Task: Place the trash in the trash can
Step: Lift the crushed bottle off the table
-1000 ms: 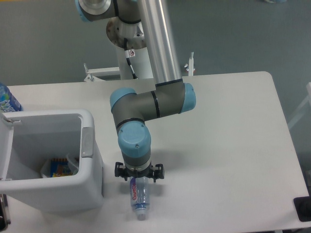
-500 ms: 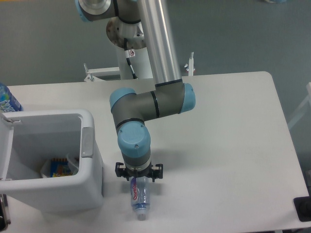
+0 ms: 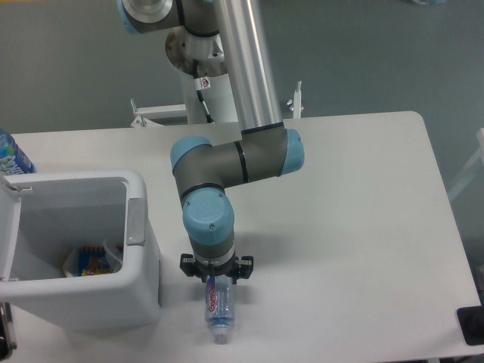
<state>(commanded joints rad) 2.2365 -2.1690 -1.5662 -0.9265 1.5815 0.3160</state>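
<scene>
At the far left edge we see a blue-labelled bottle (image 3: 10, 155) behind the white trash can (image 3: 134, 219), which holds a small bag with printed colours (image 3: 92, 262) at its bottom. Just right of the can, the gripper (image 3: 215, 281) points down over the clear purple-labelled bottle (image 3: 218, 310) lying near the table's (image 3: 363, 227) near edge; we cannot tell whether its fingers grip it. Bare tabletop stretches rightward

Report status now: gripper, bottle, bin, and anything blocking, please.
Gripper low over bottle, jaw state unclear. Bottle lying on table, right of bin. Nothing blocking.
</scene>
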